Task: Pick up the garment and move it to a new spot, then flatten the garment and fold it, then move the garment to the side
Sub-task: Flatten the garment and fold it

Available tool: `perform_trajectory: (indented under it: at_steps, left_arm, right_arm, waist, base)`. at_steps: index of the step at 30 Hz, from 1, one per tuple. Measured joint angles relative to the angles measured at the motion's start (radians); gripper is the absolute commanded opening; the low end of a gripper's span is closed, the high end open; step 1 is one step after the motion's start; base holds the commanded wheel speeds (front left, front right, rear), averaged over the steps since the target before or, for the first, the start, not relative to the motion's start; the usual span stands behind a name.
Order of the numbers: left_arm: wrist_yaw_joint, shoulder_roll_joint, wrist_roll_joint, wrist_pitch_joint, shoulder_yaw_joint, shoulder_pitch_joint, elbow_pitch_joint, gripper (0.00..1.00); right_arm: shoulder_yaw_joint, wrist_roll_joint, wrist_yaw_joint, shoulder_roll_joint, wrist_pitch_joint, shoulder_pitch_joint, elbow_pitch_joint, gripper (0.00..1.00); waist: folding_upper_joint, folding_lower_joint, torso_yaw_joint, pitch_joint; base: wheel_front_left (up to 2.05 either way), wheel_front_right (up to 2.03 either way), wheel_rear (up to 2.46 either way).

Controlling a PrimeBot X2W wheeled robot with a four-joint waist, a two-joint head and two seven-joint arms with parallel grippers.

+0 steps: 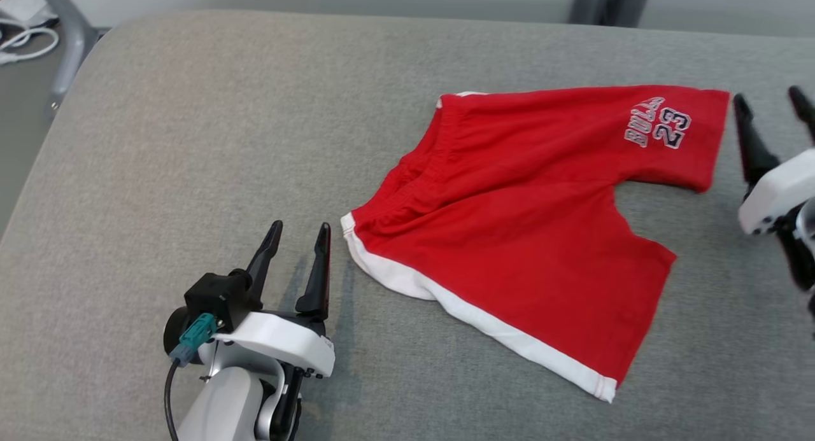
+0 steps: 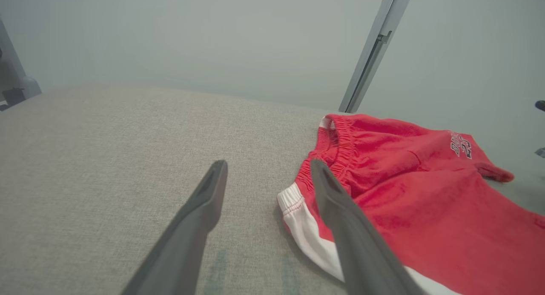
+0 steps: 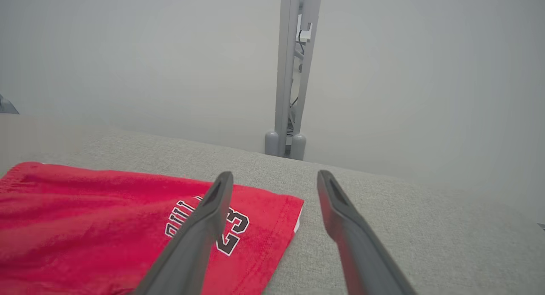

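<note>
At the lower left of the head view, the left claw stands released. Its two dark fingers are spread and hold nothing, tips just beside the waist corner of the red shorts. At the right edge, the right claw is likewise spread wide and empty, just beside the leg hem bearing the "BULLS 23" print. The shorts lie nearly flat on the right half of the table, waistband toward the left claw, with a white stripe along the near side. Grey woven cloth covers the table, whose far-left corner is rounded. Beyond it a grey metal post rises against a pale wall. A white cable lies by a frame leg at the far left.
</note>
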Motion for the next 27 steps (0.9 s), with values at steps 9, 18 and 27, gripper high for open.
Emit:
perform_trajectory:
  at_steps: [9, 18, 27]
  left_arm:
    - [-0.019, 0.000, 0.035, 0.000, 0.092, 0.038, 0.018, 1.00]
    - [-0.043, 0.001, 0.065, 0.000, 0.157, 0.050, 0.053, 1.00]
    - [-0.058, 0.000, 0.074, 0.000, 0.181, 0.042, 0.091, 1.00]
  right_arm:
    - [-0.153, -0.004, 0.000, 0.113, -0.020, 0.307, -0.289, 1.00]
    - [-0.267, -0.167, 0.000, 0.301, -0.012, 0.592, -0.608, 1.00]
    - [-0.265, -0.206, 0.000, 0.331, 0.053, 0.623, -0.713, 1.00]
  waist:
    - [0.0000, 0.0000, -0.091, -0.055]
    - [0.0000, 0.0000, -0.148, -0.061]
    - [0.0000, 0.0000, -0.185, -0.047]
  base:
    - [0.00, 0.00, 0.00]
    - [0.00, 0.00, 0.00]
    - [0.00, 0.00, 0.00]
